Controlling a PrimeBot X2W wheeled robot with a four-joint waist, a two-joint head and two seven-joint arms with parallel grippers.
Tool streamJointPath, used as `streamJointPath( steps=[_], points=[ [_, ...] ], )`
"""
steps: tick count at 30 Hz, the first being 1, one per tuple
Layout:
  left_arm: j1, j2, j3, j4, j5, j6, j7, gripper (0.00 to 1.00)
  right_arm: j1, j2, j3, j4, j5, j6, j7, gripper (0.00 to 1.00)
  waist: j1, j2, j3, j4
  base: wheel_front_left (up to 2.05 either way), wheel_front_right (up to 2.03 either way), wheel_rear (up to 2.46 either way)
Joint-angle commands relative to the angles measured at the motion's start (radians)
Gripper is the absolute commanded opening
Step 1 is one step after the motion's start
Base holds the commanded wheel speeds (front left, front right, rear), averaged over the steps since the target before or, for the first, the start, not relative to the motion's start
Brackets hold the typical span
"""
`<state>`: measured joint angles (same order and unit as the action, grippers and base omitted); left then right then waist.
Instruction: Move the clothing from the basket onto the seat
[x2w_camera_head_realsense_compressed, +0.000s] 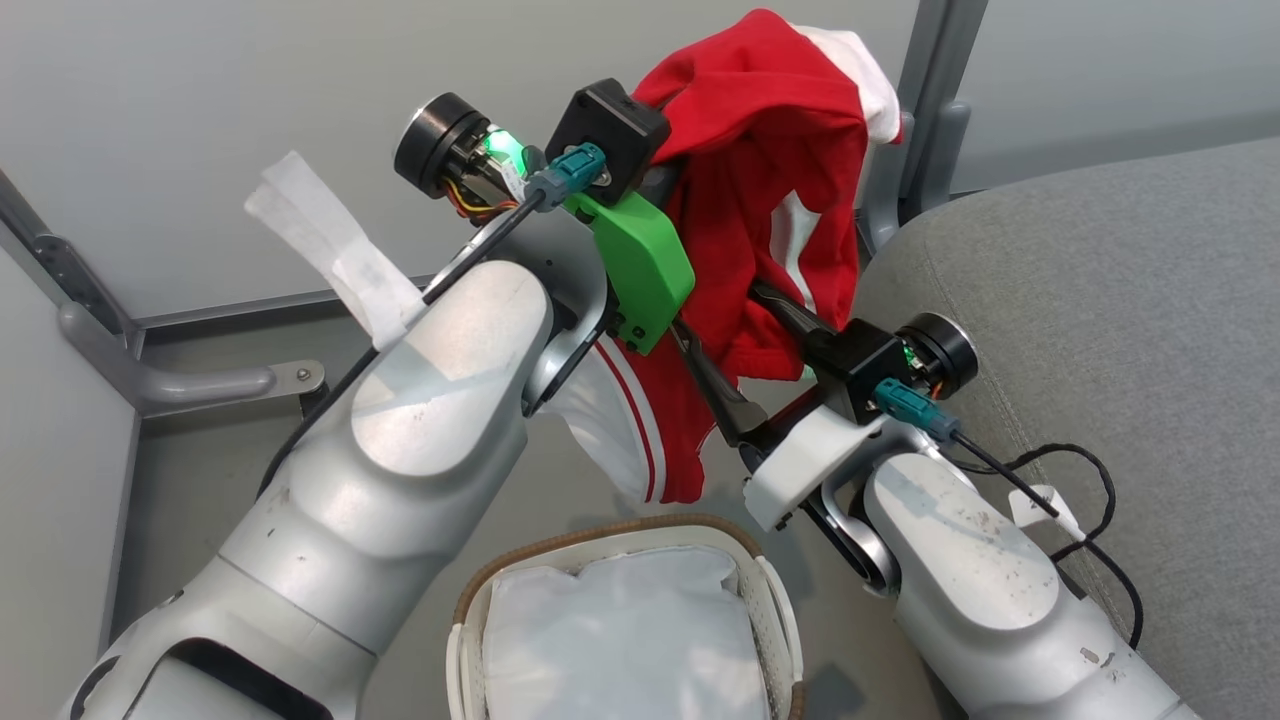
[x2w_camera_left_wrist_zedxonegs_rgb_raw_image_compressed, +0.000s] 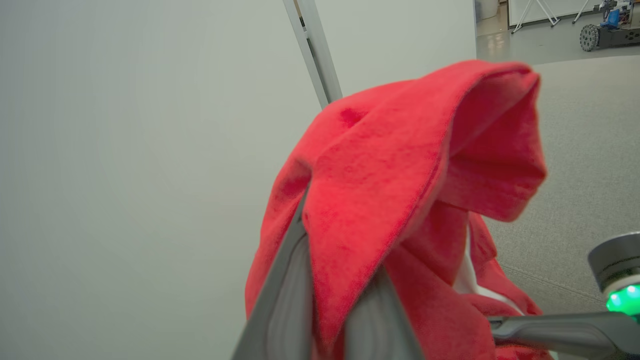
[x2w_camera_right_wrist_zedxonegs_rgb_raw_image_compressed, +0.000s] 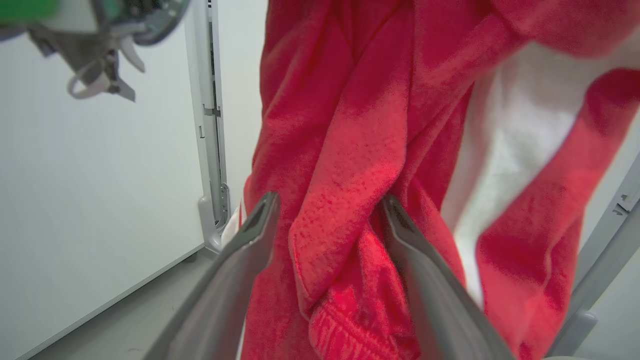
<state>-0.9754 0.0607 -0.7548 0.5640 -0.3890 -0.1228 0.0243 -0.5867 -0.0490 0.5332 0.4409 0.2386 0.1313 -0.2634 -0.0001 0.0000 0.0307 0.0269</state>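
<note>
Under red clothing (x2w_camera_left_wrist_zedxonegs_rgb_raw_image_compressed: 400, 165), left gripper (x2w_camera_left_wrist_zedxonegs_rgb_raw_image_compressed: 327, 300) tips unseen

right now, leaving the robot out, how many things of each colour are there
red: 1, clothing
white: 2, basket and liner
grey: 1, seat
total: 4

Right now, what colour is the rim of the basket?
Brown, woven-looking. The basket's rim shows best in the head view.
</note>
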Motion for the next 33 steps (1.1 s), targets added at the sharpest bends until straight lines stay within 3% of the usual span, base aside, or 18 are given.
streamJointPath(
  steps=[1,14,24,25,26,27,29,33],
  points=[
    [-0.022,-0.003,-0.006,-0.006,-0.015,0.012,0.000,0.00,-0.023,-0.003,0.013,0.011,0.012,-0.001,-0.002,1.00,0.0001,0.0000,0.000,0.009,0.00,0.00,0.00],
    [-0.014,-0.010,-0.105,-0.076,-0.121,0.066,0.015,0.00,-0.104,-0.003,0.027,0.072,0.063,-0.001,-0.002,1.00,0.0001,0.0000,-0.001,0.036,0.00,0.00,0.00],
    [-0.033,-0.011,-0.174,-0.118,-0.208,0.105,0.019,0.00,-0.167,-0.003,0.014,0.185,0.033,-0.001,-0.002,1.00,0.0001,0.0000,0.000,0.059,0.00,0.00,0.00],
    [-0.034,-0.011,-0.178,-0.120,-0.215,0.109,0.018,0.00,-0.172,-0.003,0.011,0.191,0.030,-0.001,-0.002,0.76,0.0001,0.0000,0.000,0.061,0.00,0.00,0.00],
    [-0.034,-0.011,-0.181,-0.122,-0.221,0.112,0.017,0.00,-0.175,-0.003,0.009,0.194,0.027,-0.001,-0.002,0.45,0.0001,0.0000,0.001,0.063,0.00,0.00,0.00],
    [-0.034,-0.011,-0.185,-0.123,-0.228,0.116,0.016,0.00,-0.181,-0.003,0.004,0.196,0.021,-0.001,-0.002,0.37,0.0001,0.0000,0.002,0.065,0.00,0.00,0.00],
    [-0.035,-0.011,-0.192,-0.125,-0.245,0.122,0.015,0.00,-0.185,-0.003,-0.007,0.194,0.014,-0.001,-0.002,0.03,0.0001,0.0000,0.004,0.070,0.00,0.00,0.00],
    [-0.042,-0.011,-0.195,-0.110,-0.260,0.130,0.009,0.00,-0.177,-0.003,-0.019,0.186,0.004,-0.001,-0.002,0.00,0.0001,0.0000,0.007,0.074,0.00,0.00,0.00]
  ],
)
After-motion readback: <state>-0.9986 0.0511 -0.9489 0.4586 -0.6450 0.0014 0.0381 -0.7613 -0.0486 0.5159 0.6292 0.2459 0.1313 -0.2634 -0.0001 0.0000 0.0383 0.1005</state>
